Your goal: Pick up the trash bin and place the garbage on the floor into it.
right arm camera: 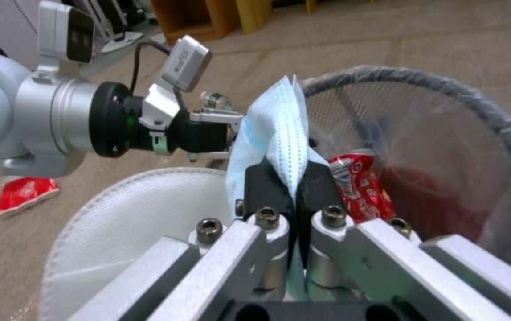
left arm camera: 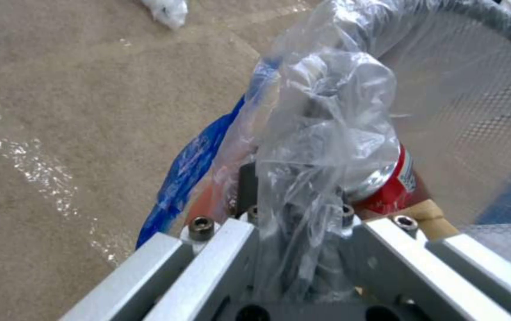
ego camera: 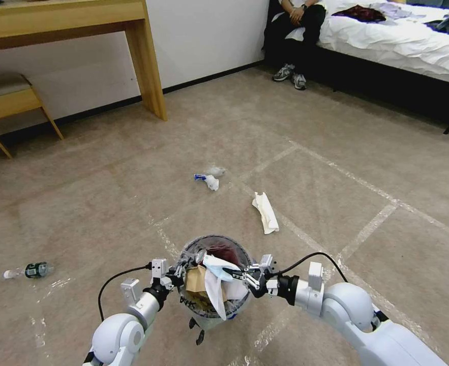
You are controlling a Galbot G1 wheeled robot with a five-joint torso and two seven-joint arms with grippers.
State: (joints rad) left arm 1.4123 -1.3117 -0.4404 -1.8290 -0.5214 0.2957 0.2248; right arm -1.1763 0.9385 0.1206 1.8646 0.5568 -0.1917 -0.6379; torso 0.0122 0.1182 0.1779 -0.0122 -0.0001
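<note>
- Presently, left gripper clenched on trash bin rim, at 9 o'clock — bin held above floor.
- Right gripper pinches blue mask at 3 o'clock — limp, light; take it mid-fold.

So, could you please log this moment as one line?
left gripper: shut on trash bin rim | right gripper: shut on blue face mask over bin

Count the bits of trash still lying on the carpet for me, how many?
3 in the head view: a small bottle far left, a crumpled wrapper ahead, a flat white slipper right of it. More may lie out of view.
</note>
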